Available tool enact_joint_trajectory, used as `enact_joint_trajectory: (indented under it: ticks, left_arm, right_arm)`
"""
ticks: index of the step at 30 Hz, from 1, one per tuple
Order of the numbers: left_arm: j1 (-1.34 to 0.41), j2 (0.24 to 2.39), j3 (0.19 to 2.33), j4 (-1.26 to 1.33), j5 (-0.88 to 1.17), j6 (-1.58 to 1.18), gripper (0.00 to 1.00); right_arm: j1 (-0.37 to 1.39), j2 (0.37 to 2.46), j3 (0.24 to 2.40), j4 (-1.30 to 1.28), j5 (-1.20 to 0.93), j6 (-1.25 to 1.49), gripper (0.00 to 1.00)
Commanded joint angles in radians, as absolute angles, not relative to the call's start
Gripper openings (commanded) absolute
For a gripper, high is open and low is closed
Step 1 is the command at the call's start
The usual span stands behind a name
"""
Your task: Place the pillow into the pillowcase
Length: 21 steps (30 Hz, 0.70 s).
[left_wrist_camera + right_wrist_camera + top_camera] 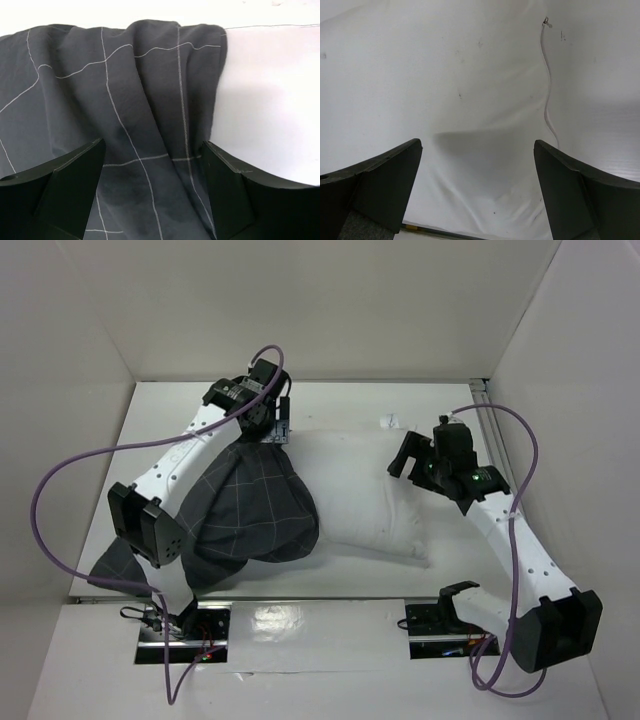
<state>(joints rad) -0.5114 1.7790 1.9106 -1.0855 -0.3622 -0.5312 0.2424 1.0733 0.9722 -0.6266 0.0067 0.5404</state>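
The white pillow (375,490) lies across the middle of the table. The dark grey checked pillowcase (250,505) is draped over its left end, and a corner of it trails off toward the near left. My left gripper (283,430) hangs at the far left corner of the pillow. In the left wrist view this gripper (153,150) is open, with wrinkled pillowcase (125,100) under and between its fingers and bare pillow (270,100) to the right. My right gripper (403,455) is open over the pillow's right end (470,90), nothing between its fingers (477,145).
White walls close in the table on the left, back and right. A metal rail (481,390) runs along the far right corner. Purple cables (60,480) loop off both arms. A small tag (388,422) sticks out at the pillow's far edge. A thin loose thread (547,75) lies on the pillow.
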Motion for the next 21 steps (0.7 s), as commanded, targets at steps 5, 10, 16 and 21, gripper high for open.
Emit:
enact_joint_trajectory:
  ticks: [5, 10, 16, 21]
  left_arm:
    - [-0.495, 1.802, 1.907, -1.074, -0.341, -0.543, 0.90]
    - [-0.495, 1.802, 1.885, -1.063, -0.307, -0.552, 0.84]
    - [-0.495, 1.792, 1.885, -1.042, -0.298, -0.531, 0.78]
    - [-0.486, 1.773, 1.896, -1.042, -0.307, -0.522, 0.82]
  right_arm:
    - [0.213, 1.123, 1.078, -0.595, 0.034, 0.505, 1.00]
    - [0.204, 1.158, 1.135, -0.595, 0.043, 0.474, 1.00]
    - [0.172, 1.183, 1.147, -0.606, 0.067, 0.474, 1.00]
    - [0.149, 1.192, 1.147, -0.606, 0.067, 0.474, 1.00]
